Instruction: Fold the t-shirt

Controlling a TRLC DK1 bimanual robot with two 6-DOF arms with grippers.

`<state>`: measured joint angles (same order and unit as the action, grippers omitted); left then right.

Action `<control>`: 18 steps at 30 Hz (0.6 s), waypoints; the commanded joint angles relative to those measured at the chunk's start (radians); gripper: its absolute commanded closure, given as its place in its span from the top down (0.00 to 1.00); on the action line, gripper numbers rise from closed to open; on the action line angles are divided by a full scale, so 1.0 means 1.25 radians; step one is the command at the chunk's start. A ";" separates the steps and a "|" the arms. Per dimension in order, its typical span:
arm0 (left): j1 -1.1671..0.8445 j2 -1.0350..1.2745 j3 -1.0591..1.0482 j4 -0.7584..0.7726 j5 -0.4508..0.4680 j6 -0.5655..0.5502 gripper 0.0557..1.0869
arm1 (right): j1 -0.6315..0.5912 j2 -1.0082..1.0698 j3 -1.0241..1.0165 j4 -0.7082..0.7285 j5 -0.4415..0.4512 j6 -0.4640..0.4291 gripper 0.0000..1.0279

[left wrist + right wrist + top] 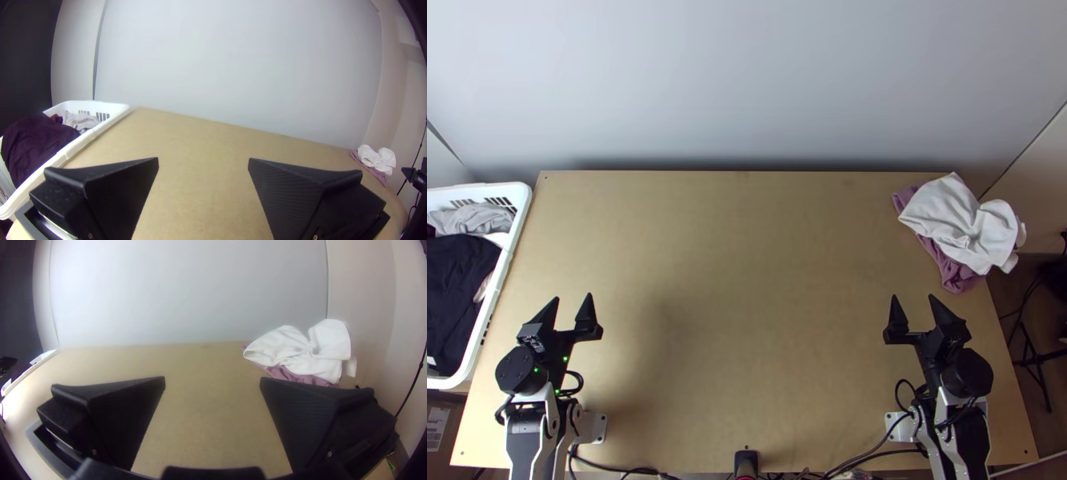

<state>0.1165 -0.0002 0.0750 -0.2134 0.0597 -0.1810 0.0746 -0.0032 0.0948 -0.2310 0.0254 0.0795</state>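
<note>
At the far right corner of the table [747, 320], we count two cloths: one bunched white cloth [939, 212] over one mauve cloth [959, 277]; we cannot tell which is the t-shirt. Our two grippers, the left gripper [569, 299] and right gripper [913, 298], are above the table's near left and near right, both released, empty. Along its left edge sits one basket [521, 196] of clothes.

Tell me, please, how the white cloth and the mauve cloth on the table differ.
The white cloth lies on top, the mauve cloth beneath. The white cloth is largely exposed, the mauve cloth largely covered. Both look bunched near the table's right edge.
</note>
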 commanded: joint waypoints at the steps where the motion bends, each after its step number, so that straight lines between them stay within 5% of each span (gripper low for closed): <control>1: 0.000 0.000 0.000 0.000 0.000 0.000 0.95 | 0.000 0.000 0.000 0.001 -0.001 0.000 0.96; 18: -0.039 -0.001 0.001 0.003 0.000 -0.061 0.95 | 0.093 0.000 0.000 0.001 -0.002 0.025 0.96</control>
<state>0.0738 -0.0013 0.0753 -0.2119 0.0601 -0.2504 0.1574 -0.0032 0.0948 -0.2306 0.0223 0.1055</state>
